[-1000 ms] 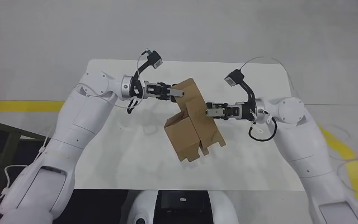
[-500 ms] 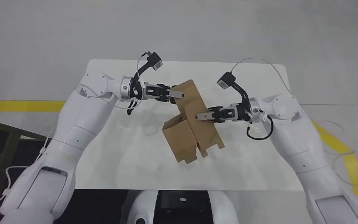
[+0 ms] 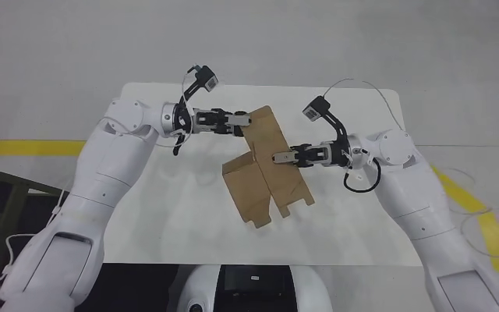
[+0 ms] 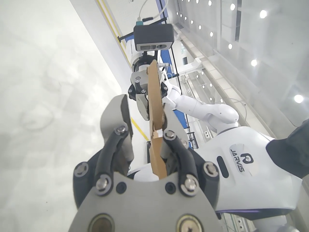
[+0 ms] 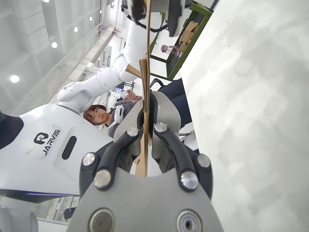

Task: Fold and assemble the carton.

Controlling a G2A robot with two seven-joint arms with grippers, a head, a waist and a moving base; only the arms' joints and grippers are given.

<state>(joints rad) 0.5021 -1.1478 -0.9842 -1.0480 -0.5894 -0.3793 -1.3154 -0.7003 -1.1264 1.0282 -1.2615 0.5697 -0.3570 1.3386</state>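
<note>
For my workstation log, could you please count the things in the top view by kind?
Carton: 1
Grippers: 2, the left gripper and the right gripper
Table: 1
Total: 4

Carton (image 3: 265,168) held over the middle of the table (image 3: 156,226), slanting far to near; it bars the way between the two arms; left gripper (image 3: 248,122) at its far corner, right gripper (image 3: 279,158) clamped on its right edge, so both flanks there are taken; bare table left of carton, right of it, and along near edge; left fingers (image 4: 120,112) stand apart, gap on one side of the sheet.
</note>
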